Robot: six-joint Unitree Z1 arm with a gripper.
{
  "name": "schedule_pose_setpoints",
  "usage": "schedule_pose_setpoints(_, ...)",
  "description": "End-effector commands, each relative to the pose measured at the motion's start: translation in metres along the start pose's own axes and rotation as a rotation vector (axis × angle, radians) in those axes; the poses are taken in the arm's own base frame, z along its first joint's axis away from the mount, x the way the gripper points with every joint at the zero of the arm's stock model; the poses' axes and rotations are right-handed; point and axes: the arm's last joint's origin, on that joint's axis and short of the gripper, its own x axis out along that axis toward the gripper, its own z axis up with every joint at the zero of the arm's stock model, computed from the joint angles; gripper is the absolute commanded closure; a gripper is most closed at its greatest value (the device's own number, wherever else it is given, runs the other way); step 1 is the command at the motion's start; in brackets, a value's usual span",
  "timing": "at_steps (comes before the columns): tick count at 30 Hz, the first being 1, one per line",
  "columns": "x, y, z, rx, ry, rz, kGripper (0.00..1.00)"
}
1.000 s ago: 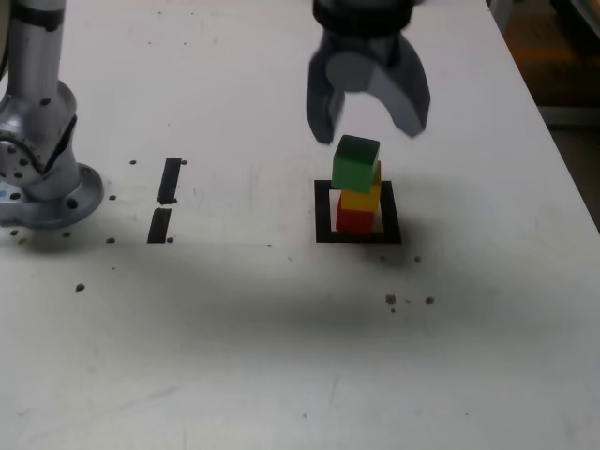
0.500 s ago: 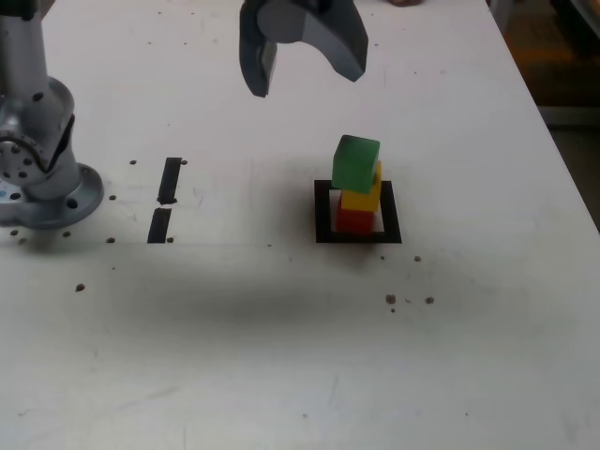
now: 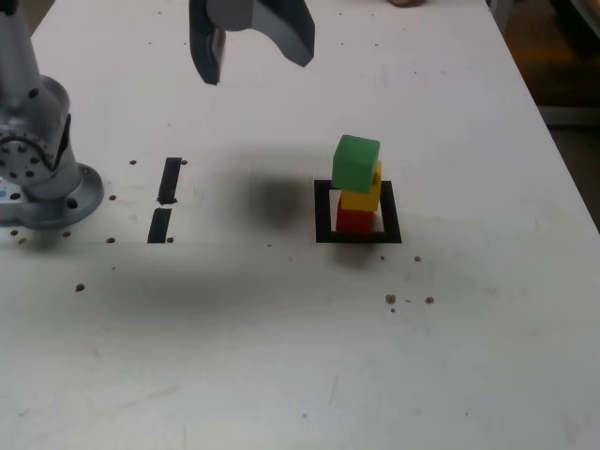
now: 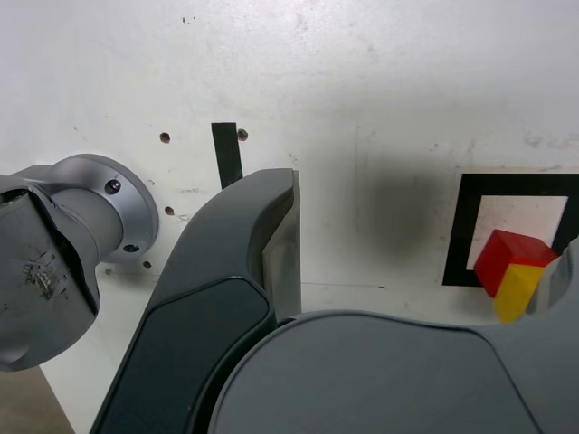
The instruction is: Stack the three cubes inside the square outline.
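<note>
Gripper (image 3: 251,47): we see its jaws spread wide, holding nothing, high above the table's far side.
Stack: green cube (image 3: 356,163) on yellow cube (image 3: 362,197) on red cube (image 3: 354,220), inside the square outline (image 3: 323,211).
Bearing: stack lies right of and nearer than the gripper in the exterior view, well apart.
Judgement: we think the stacking is done.

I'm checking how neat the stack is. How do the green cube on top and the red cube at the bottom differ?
The green cube tops the stack, resting on the yellow cube; the red cube sits on the white table inside the black tape square outline. The green cube juts toward the exterior view's left; the red cube sits in line under the yellow. Both are small plain blocks of like size.
</note>
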Motion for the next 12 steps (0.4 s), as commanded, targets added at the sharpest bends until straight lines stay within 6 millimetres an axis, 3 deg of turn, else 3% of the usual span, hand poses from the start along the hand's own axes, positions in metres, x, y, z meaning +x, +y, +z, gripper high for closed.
schedule_pose_setpoints(1, 0.007, 0.0, 0.004, 0.005, 0.025, -0.011, 0.0)
schedule_pose_setpoints(12, 0.041, 0.001, 0.018, -0.007, 0.101, -0.05, 0.0)
